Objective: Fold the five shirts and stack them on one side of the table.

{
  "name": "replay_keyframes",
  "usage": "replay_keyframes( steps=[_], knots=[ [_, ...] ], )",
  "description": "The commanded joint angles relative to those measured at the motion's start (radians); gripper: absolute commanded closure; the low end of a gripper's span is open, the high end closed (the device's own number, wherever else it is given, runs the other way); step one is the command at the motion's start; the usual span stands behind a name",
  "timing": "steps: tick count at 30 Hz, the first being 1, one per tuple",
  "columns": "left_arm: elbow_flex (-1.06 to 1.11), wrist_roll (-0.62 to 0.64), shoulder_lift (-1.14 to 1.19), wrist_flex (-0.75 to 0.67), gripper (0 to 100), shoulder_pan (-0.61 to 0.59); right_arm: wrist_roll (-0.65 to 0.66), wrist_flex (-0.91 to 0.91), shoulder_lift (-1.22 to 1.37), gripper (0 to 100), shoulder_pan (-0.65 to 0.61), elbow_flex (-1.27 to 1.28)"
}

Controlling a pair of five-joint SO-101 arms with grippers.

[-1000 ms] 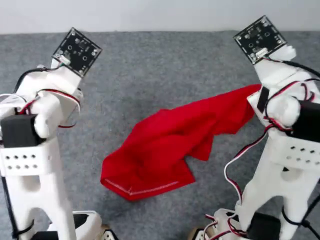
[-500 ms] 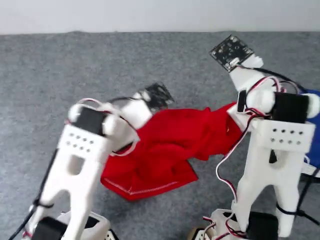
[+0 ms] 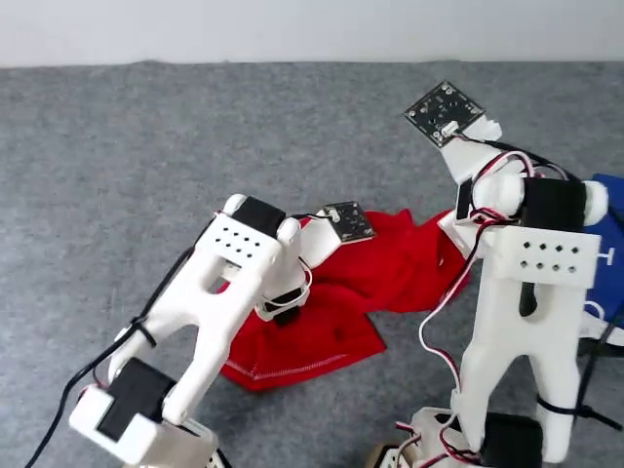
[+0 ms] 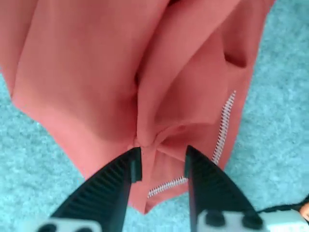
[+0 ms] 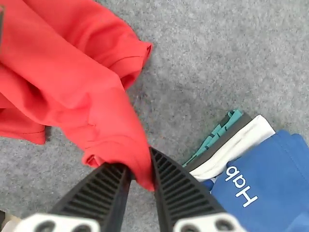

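Observation:
A crumpled red shirt [image 3: 336,317] lies on the grey table between the two arms. My left gripper [image 4: 161,162] hangs open just over a bunched fold of the red shirt [image 4: 96,72], near a hem with white stitching. A fold sits in the gap between its fingers. My right gripper [image 5: 139,176] is shut on an edge of the red shirt [image 5: 58,63] and holds it lifted off the table on the right side. A sleeve lies flat beyond it.
A stack of folded shirts with a blue shirt [image 5: 263,181] on top lies beside the right arm, also seen at the table's right edge as a blue shirt [image 3: 606,244]. Bare grey table [image 3: 146,146] spreads to the left and back.
The left arm has swung from the table's left side in over the red shirt and lowered onto it. The right arm shifted left with its held edge, bunching the shirt.

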Motion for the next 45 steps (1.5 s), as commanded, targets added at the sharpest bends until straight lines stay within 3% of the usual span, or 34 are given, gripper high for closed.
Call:
replay_keyframes(
  steps=[1, 20, 26, 28, 39, 45],
  knots=[
    [-0.005, 0.002, 0.018, -0.032, 84, 0.009, 0.002, -0.013, -0.027, 98.8, -0.002, -0.006],
    [-0.004, 0.000, 0.218, -0.164, 85, 0.006, 0.002, -0.012, -0.027, 98.8, -0.002, -0.006],
    [-0.005, -0.005, 0.227, -0.138, 99, 0.011, 0.002, -0.013, -0.027, 98.8, -0.001, -0.006],
    [-0.007, -0.006, 0.226, -0.103, 98, 0.011, 0.002, -0.013, -0.027, 98.8, -0.001, -0.006],
    [-0.008, -0.008, -0.187, 0.069, 99, -0.009, 0.000, -0.036, -0.027, 98.8, 0.008, -0.012],
    [-0.010, -0.008, -0.433, 0.115, 99, -0.193, 0.000, -0.079, -0.035, 98.8, 0.071, -0.014]
  ],
)
